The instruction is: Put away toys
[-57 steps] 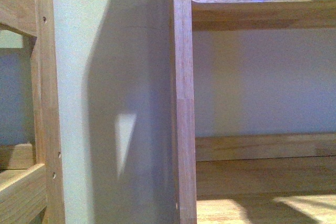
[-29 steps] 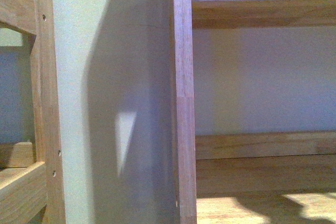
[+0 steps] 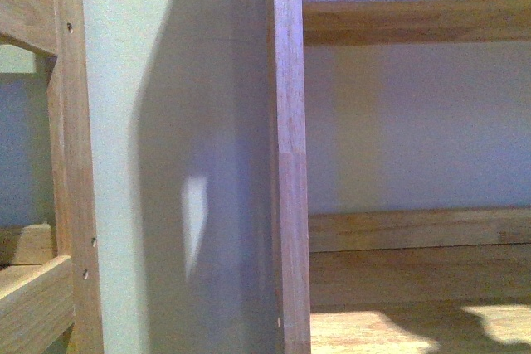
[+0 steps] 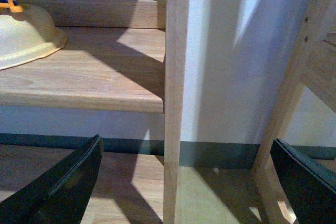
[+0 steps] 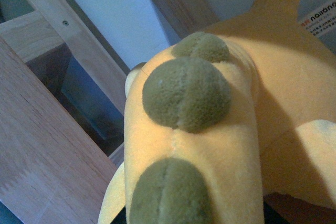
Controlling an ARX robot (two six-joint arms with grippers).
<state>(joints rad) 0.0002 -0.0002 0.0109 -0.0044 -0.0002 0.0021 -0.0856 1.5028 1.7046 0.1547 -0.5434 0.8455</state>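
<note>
Two dark green-black fingers [image 4: 58,187] of the left gripper, flat angular plates, smooth matte surfaces

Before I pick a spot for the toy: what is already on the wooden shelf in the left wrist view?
A cream-coloured bowl-like thing sits on the wooden shelf at one end, something orange atop it. The rest shown is bare; beyond the frame edge is unseen.
</note>
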